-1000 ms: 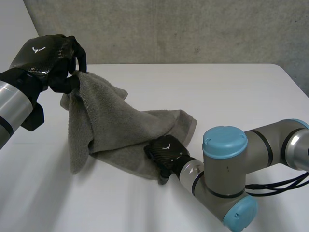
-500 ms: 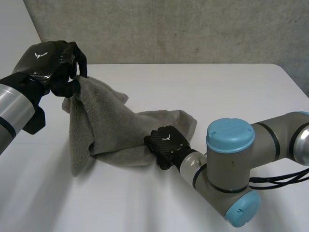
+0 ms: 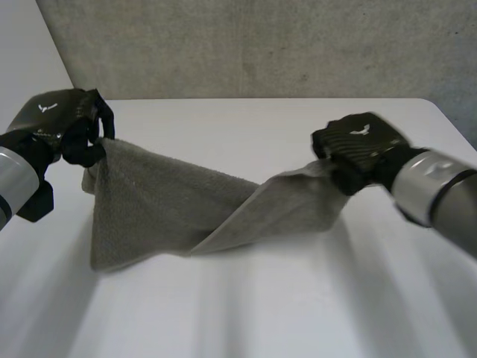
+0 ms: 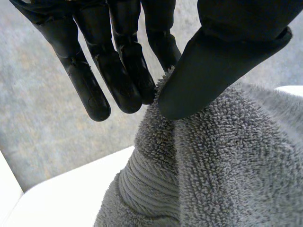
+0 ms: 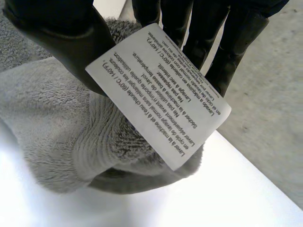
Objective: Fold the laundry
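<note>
My left hand (image 3: 63,127) pinches one corner of the grey towel (image 3: 160,209) between thumb and fingertips (image 4: 124,85). My right hand (image 3: 361,145) grips another corner, where the white care label (image 5: 161,94) sticks out between thumb and fingers. The towel hangs stretched between both hands, twisted in the middle, its left half draping down toward the white table (image 3: 298,313).

Right hand (image 5: 59,40) pinches the towel (image 5: 45,118) at its label (image 5: 161,94).
</note>
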